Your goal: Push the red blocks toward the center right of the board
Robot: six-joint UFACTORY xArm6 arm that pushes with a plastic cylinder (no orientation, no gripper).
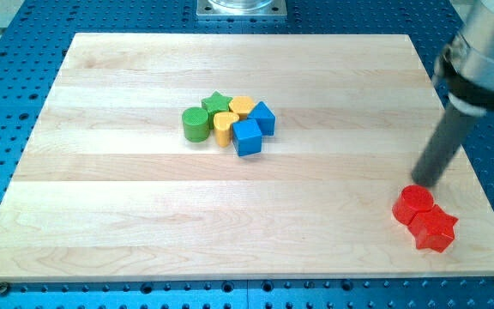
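At the lower right of the frame, the red cylinder (414, 204) and the red star block (436, 230) are lying on the wooden table (127, 215), touching each other, the star just below and right of the cylinder. My tip (421, 184) is standing at the upper edge of the red cylinder, touching it or almost touching; the rod has no end effector, so nothing is being grasped. Near the upper middle of the frame, a tight cluster is sitting well apart from the red blocks: a green cylinder (195, 124), a green star block (217, 103), two yellow blocks (224, 126) (243, 106), a blue cube and a blue triangular block.
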